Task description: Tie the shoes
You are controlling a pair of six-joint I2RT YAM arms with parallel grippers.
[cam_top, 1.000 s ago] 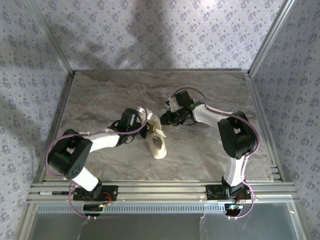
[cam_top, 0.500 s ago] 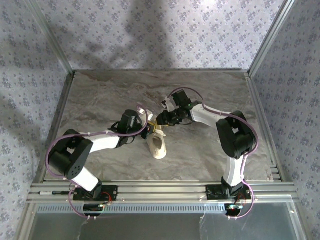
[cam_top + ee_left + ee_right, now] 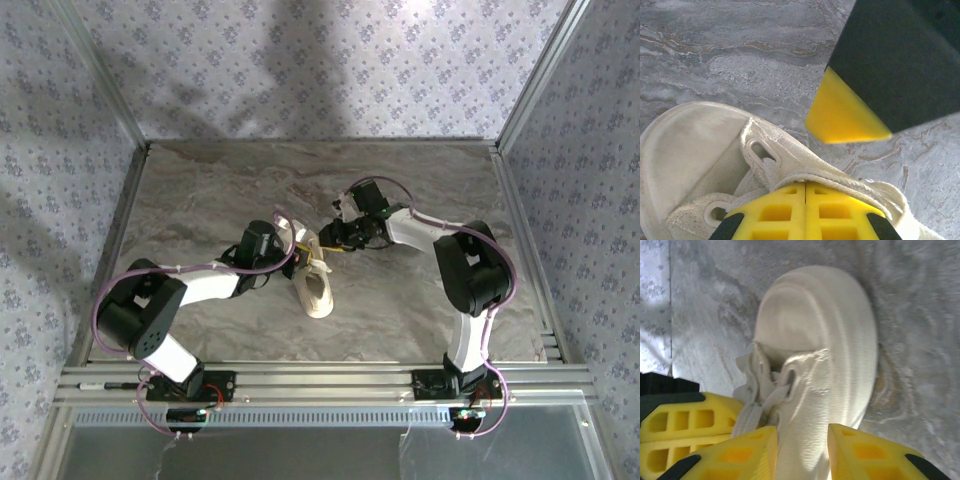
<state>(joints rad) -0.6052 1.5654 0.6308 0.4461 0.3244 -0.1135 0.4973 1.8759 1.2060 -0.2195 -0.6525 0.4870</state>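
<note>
Nearest you, the sneaker is lying on the desk between the two arms. Its heel is pointing toward the bases and its toe cap is pointing away.

Handling: you are dealing with a small, light, soft thing. The fabric upper is likely going to buckle under any pinch. The whole shoe is likely going to skid on the smooth desk if a lace is pulled hard. The laces are looking flat, limp and thin, so they will probably slip out of a loose grip and hold no shape once let go. Take hold of a lace a short way clear of its eyelet, not of the upper. Keep one gripper steadying the shoe while the other is drawing.

Further along, on the sneaker's left flank, the left gripper is sitting with its jaws pressed together. A lace strand is running across their tips, and you cannot tell whether it is nipped between them. Farther off, by the laces, the right gripper is standing with its jaws apart. It is hovering beside the upper by the eyelets, with nothing clearly in the gap.

Against a second ago: the right gripper is sitting in nearly the same place. Its jaws are easing slightly wider. The sneaker and the left arm are showing no change of place.
</note>
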